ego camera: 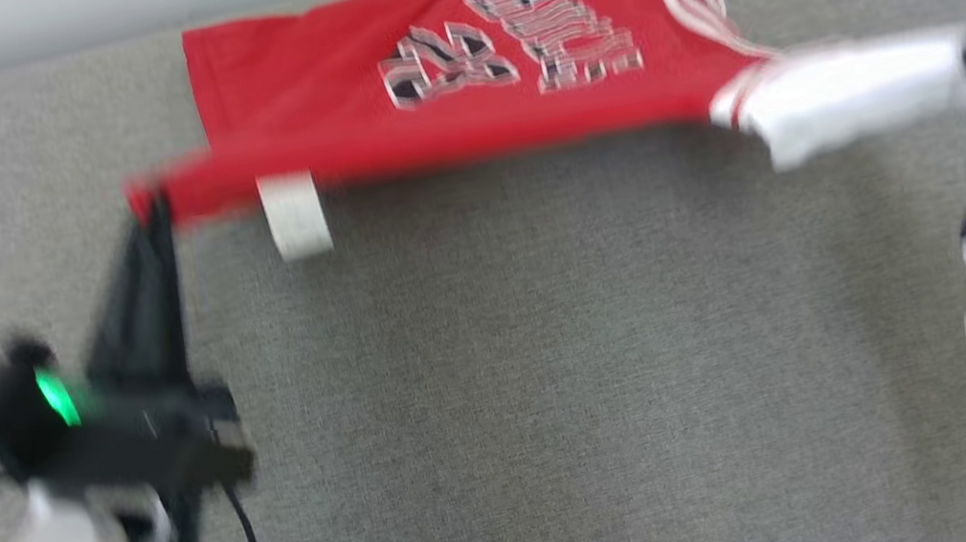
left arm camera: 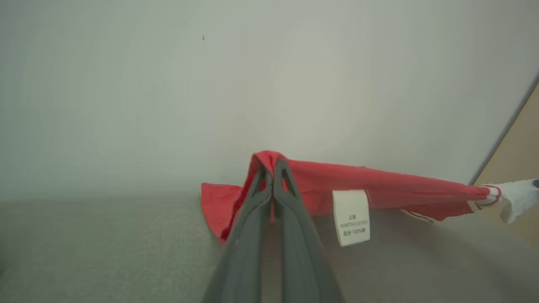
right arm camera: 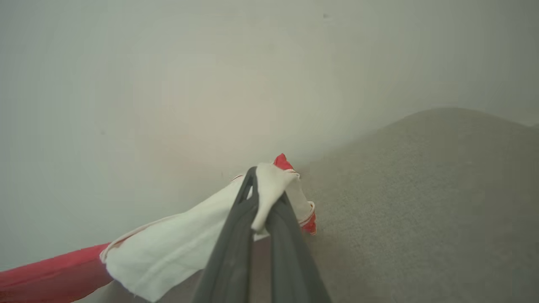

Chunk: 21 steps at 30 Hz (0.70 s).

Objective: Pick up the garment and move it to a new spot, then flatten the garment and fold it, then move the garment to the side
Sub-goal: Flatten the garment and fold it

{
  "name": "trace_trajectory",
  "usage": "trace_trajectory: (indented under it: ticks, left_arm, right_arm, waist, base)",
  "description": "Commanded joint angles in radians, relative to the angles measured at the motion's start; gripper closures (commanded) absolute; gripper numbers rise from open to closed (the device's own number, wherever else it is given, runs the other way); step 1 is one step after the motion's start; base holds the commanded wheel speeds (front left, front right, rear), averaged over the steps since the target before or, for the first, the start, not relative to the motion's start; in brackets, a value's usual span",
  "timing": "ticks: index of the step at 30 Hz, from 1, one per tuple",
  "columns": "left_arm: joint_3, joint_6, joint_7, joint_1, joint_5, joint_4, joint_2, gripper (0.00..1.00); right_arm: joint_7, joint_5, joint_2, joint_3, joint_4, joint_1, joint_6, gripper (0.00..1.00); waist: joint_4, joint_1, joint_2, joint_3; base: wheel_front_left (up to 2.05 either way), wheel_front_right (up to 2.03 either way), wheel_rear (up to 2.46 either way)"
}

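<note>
Grey fabric surface (ego camera: 558, 375) below a plain pale wall (left arm camera: 168, 84).

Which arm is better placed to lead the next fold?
Probably left: the left fingers pinch the taut red hem corner of the jersey; the right fingers hold only a loose white end.

The jersey (ego camera: 316, 74) runs past the head view's top edge; print on its label (left arm camera: 350, 216) is illegibly small.
</note>
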State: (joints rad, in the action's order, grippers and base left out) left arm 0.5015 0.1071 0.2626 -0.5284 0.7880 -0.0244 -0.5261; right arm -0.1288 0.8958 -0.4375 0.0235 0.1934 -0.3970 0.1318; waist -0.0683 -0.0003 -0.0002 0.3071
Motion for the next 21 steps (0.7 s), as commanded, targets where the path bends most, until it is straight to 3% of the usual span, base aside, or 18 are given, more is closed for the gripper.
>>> trace_trajectory:
  ticks: [1,9,12,21]
  left_arm:
    - [-0.008,0.006,0.003,0.054,-0.011,0.001,0.016,1.00]
    - [-0.096,-0.036,0.003,0.317,-0.058,-0.052,0.097,1.00]
    - [-0.142,-0.059,0.003,0.398,-0.073,-0.076,0.143,1.00]
    - [-0.234,-0.098,0.003,0.575,-0.174,-0.144,0.238,1.00]
  right_arm:
    - [0.008,-0.012,0.018,-0.025,-0.021,0.054,-0.002,1.00]
    - [0.097,-0.134,0.149,-0.163,-0.165,0.372,-0.002,1.00]
    - [0.126,-0.167,0.201,-0.186,-0.207,0.454,-0.002,1.00]
    - [0.187,-0.211,0.276,-0.203,-0.239,0.620,-0.002,1.00]
  waist:
    - [-0.005,0.0003,0.0002,-0.024]
    - [-0.007,0.0003,0.0002,-0.068]
    - [-0.013,0.0003,0.0002,-0.086]
    - [-0.018,0.0003,0.0002,-0.135]
  base:
    - [0.00,0.00,0.00]
    - [0.00,0.00,0.00]
    - [0.00,0.00,0.00]
    - [0.00,0.00,0.00]
